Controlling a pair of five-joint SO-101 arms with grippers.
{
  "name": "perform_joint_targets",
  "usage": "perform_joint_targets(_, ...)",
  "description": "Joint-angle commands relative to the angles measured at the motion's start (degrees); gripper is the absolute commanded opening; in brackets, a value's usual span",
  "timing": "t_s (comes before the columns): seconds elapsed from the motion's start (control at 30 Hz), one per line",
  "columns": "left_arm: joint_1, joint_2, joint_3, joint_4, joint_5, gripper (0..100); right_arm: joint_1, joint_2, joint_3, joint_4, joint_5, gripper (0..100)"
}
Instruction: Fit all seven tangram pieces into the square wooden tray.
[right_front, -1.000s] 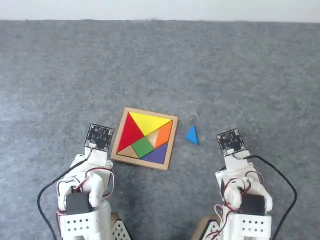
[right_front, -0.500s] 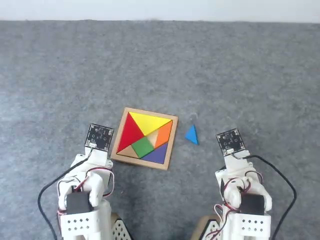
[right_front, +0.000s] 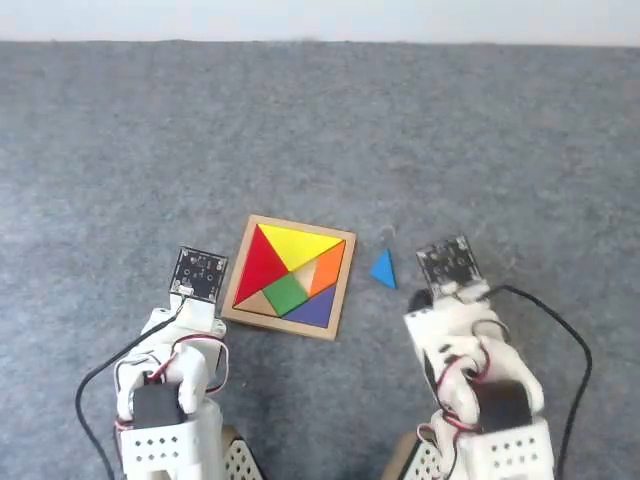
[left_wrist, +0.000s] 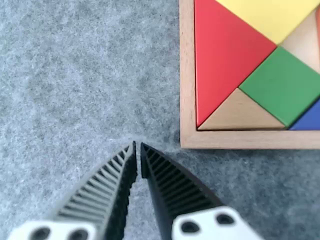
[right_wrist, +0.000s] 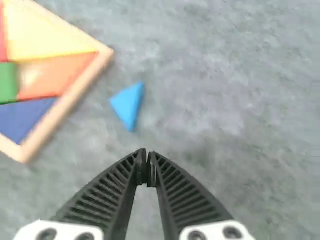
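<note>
Left fingers (left_wrist: 107, 185) are clenched, empty, beside the near-left corner of the tray (right_front: 282, 326); right fingers (right_wrist: 115, 192) are clenched, empty, just near-right of the blue triangle (right_front: 383, 269) on the table (right_front: 450, 130)

Blue triangle (right_front: 383, 270), pale wooden tray (left_wrist: 187, 75), grey felt table (right_front: 150, 130)

the table (right_front: 120, 140) has a grey, felt-like surface. the square wooden tray (right_front: 279, 325) lies flat on it, turned a little askew. near the tray's right side in the high view, not touching it, a small blue triangle (right_front: 384, 269) lies on the grey.
</note>
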Motion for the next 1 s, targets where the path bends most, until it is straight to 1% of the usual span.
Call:
perform_joint_targets(0.0,0.09,-1.14,-0.75,0.18,-0.18,1,-2.59,17.8,-8.18,-8.48,-5.98,0.9)
perform_joint_targets(0.1,0.09,-1.14,-0.75,0.18,-0.18,1,-5.58,32.48,-16.97,-9.1,-7.38,0.9)
perform_joint_targets(0.23,0.09,-1.14,-0.75,0.18,-0.18,1,-7.08,48.75,-28.4,-6.64,-10.81,1.0)
perform_joint_targets(0.37,0.09,-1.14,-0.75,0.18,-0.18,1,-8.75,61.58,-36.04,-6.37,-13.89,1.0)
perform_joint_targets(0.47,0.09,-1.14,-0.75,0.18,-0.18,1,-8.48,69.32,-40.7,-6.37,-17.05,1.2)
perform_joint_targets(0.53,0.09,-1.14,-0.75,0.18,-0.18,1,-8.57,73.63,-43.87,-6.02,-16.09,3.2)
perform_joint_targets(0.7,0.0,-1.14,-0.75,0.18,-0.18,1,-9.1,81.71,-49.32,-5.93,-15.12,14.4)
perform_joint_targets(0.83,0.0,-1.14,-0.75,0.18,-0.26,1,-11.47,86.2,-50.99,-5.93,-12.57,17.5)
perform_joint_targets(0.9,0.0,-1.14,-0.75,0.18,-0.26,1,-12.53,87.25,-51.08,-6.02,-12.75,18.6)
perform_joint_targets(0.97,0.0,-1.14,-0.75,0.18,-0.26,1,-12.97,87.78,-51.08,-6.37,-12.84,22.2)
